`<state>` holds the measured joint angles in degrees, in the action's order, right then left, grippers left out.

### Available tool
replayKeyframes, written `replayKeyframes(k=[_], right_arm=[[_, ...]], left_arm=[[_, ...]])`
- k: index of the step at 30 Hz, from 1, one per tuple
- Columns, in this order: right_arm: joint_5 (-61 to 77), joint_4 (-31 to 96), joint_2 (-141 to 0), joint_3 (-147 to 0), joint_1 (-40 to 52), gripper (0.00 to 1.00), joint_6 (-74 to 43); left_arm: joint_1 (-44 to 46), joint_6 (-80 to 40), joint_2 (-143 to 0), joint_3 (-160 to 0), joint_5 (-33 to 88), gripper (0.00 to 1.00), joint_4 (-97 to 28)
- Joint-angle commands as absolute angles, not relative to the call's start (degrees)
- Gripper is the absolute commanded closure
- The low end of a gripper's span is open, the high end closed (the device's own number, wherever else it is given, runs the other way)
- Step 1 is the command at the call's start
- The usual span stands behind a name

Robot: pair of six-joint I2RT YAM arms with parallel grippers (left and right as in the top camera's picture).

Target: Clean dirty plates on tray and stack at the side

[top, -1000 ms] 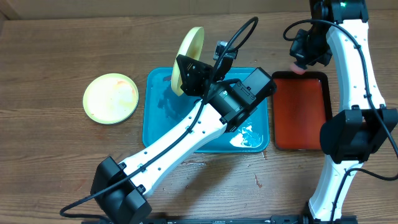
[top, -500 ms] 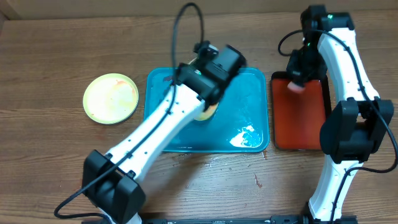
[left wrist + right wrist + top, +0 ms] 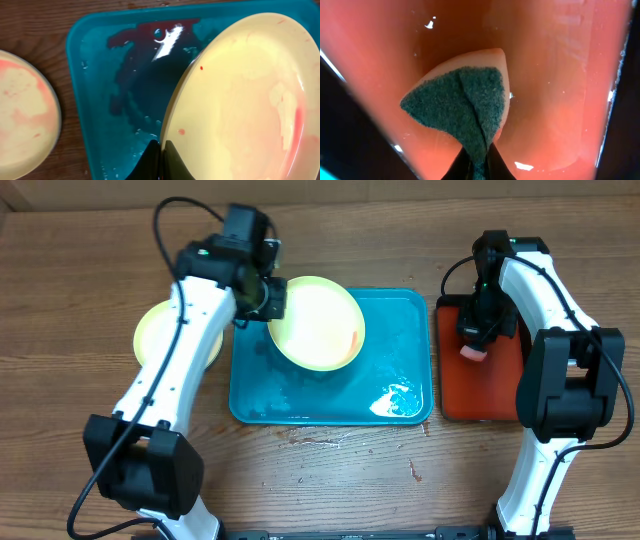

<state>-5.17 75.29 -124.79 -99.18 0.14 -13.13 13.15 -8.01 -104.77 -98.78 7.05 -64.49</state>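
wooden table [image 3: 60,300]: smeared yellow plate [image 3: 150,340] at left, teal tray [image 3: 400,340] centre, red tray [image 3: 480,395] just beside it.

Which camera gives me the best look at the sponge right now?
Right wrist: the sponge sits mid-frame, green scouring face folded and pinched in the right gripper over the red tray. Overhead shows only a small pink bit below the gripper. Left wrist does not show it.

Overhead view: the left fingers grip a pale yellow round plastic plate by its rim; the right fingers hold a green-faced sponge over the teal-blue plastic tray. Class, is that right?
No: the green-faced sponge in the right fingers is over the narrow red plastic tray, not the teal-blue plastic tray, as the overhead view shows. The rest stands.
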Motion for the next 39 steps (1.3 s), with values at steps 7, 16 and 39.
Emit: replayKeyframes(k=[7,16,39], right_arm=[[-8.97,75.07,-124.29,-98.56,-0.25,0.84,-6.31],[-7.20,78.83,-124.27,-100.71,-0.23,0.43,-5.93],[1.28,84.77,-121.21,-118.52,2.98,0.00,-5.72]], left_arm=[[1.23,-4.21,-103.35,-100.57,29.06,0.96,-64.93],[-5.23,-2.72,-103.35,-100.57,28.99,0.96,-66.19],[-28.97,-13.06,-103.39,-89.97,7.27,0.96,-57.41]])
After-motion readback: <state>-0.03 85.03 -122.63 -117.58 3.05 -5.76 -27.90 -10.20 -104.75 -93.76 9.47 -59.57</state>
